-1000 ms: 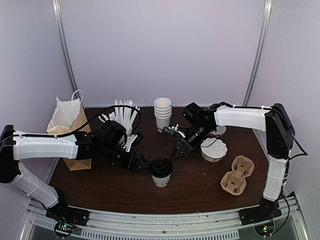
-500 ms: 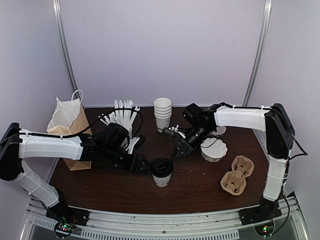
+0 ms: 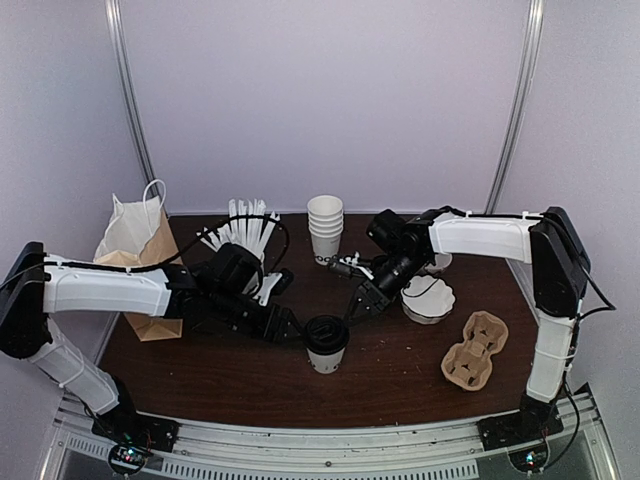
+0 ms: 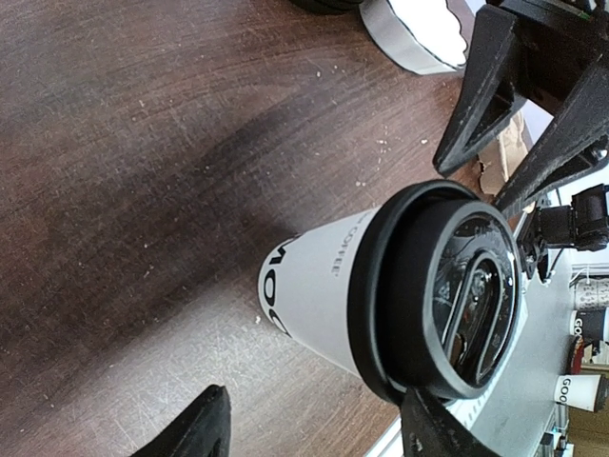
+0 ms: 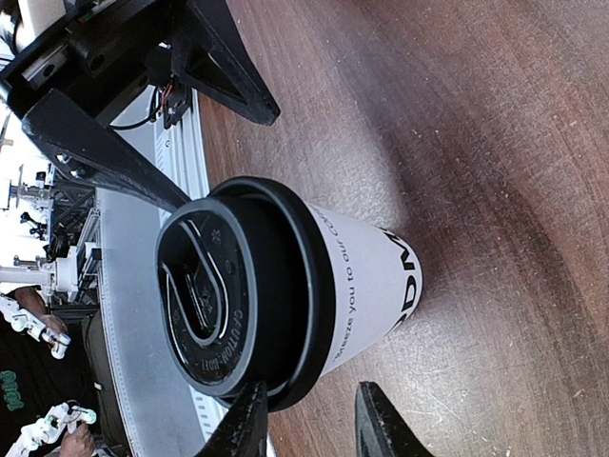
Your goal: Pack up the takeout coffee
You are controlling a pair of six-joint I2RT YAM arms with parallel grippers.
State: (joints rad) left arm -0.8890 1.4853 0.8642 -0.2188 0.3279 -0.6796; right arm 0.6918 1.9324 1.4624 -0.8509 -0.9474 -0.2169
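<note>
The takeout coffee (image 3: 323, 345) stands upright at the table's front centre, a white paper cup (image 4: 319, 295) with black lettering and a black lid (image 4: 447, 286) seated on it. My left gripper (image 3: 286, 326) sits low just left of the cup, open (image 4: 314, 436), the cup ahead of its tips and one finger (image 4: 428, 428) close under the lid's rim. My right gripper (image 3: 360, 305) hovers up and right of the cup. It is open with a narrower gap (image 5: 309, 427), nothing between its fingers, and the lid (image 5: 224, 290) lies just beyond them.
A white and brown paper bag (image 3: 135, 250) stands at the left behind my left arm. A cup of straws (image 3: 245, 232) and a stack of white cups (image 3: 325, 228) are at the back. A scalloped white dish (image 3: 428, 298) and a cardboard cup carrier (image 3: 474, 350) lie right.
My left gripper has barely moved. The right gripper's fingers have narrowed a little and it has shifted slightly. The cup has shifted slightly to the right.
</note>
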